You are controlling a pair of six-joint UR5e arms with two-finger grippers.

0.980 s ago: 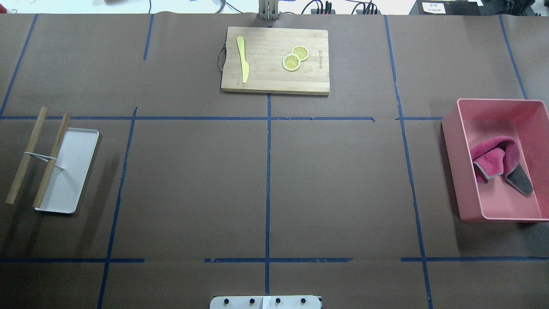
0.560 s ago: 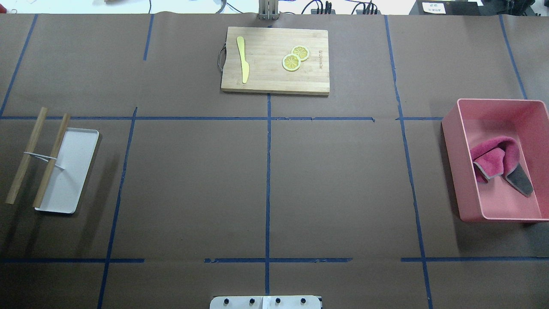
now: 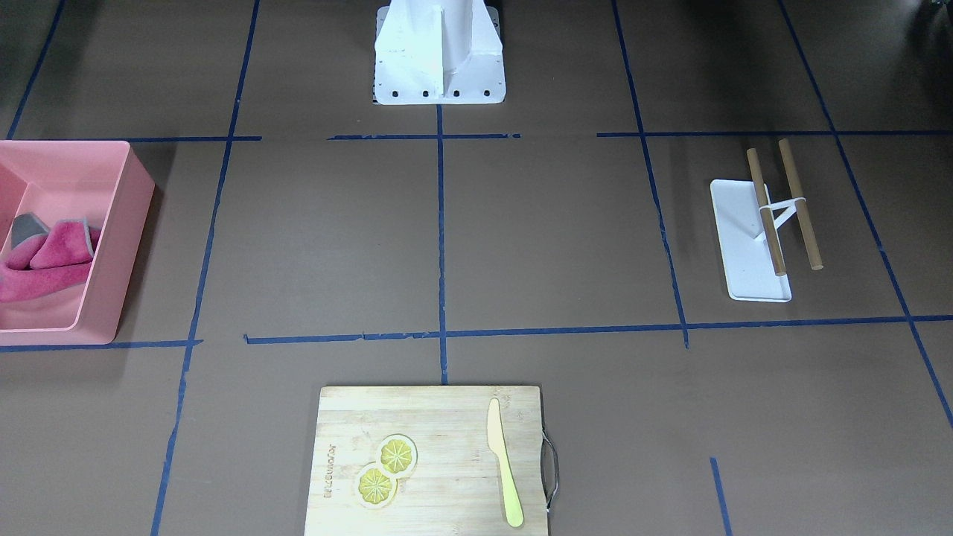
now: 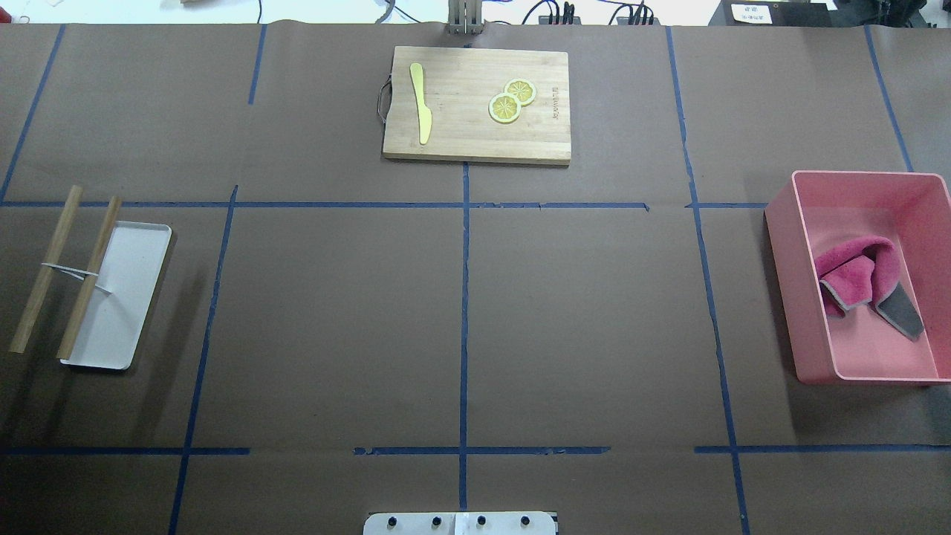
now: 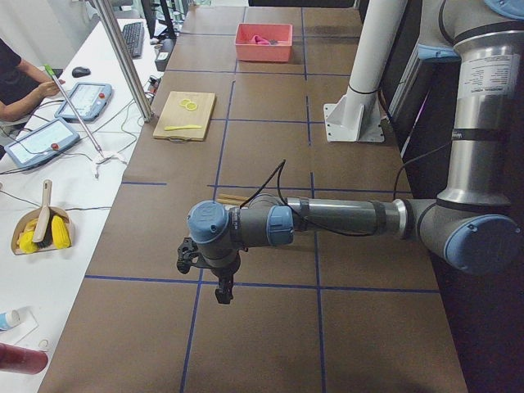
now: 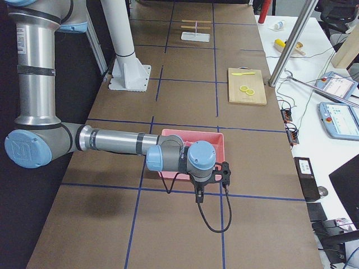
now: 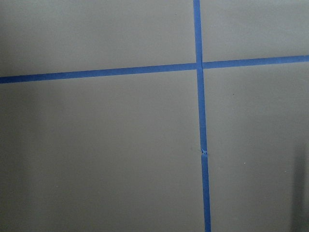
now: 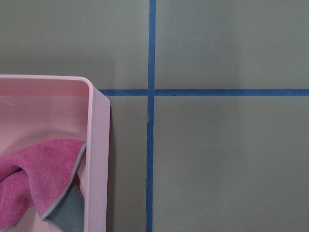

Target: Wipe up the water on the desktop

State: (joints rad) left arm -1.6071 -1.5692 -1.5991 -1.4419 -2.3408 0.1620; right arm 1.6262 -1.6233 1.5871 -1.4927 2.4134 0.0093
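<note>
The counter point(image 4: 334, 312) is spreading across the whole overhead view, dark brown, matte, and crossed by blue tape lines. Nothing wet is showing on it that I can pick out, though a thin film on so dull a surface may simply be escaping the cameras.

At 3 o'clock in the overhead view a pink bin point(image 4: 787, 297) is sitting on the counter, with a pink microfibre cloth point(image 4: 854, 271) lying crumpled inside it, its grey backing turning up at one corner. At 12 o'clock a bamboo cutting board point(image 4: 461, 141) is carrying a yellow knife point(image 4: 422, 104) and two lemon slices point(image 4: 505, 108). At 9 o'clock a white tray point(image 4: 126, 297) is lying beside a pair of wooden rods point(image 4: 44, 267).

The left claw point(image 5: 221, 291) is hanging above bare counter past the tray end, and the right claw point(image 6: 198, 193) is hovering just beside the bin. Both are wide open.

The counter itself looks stiff and fixed, something to press on rather than grasp, and its papery cover is probably going to scuff or lift at the tape seams under hard rubbing. The cloth looks light, soft and limp; the raised fold at its top is likely the best place to pinch.
</note>
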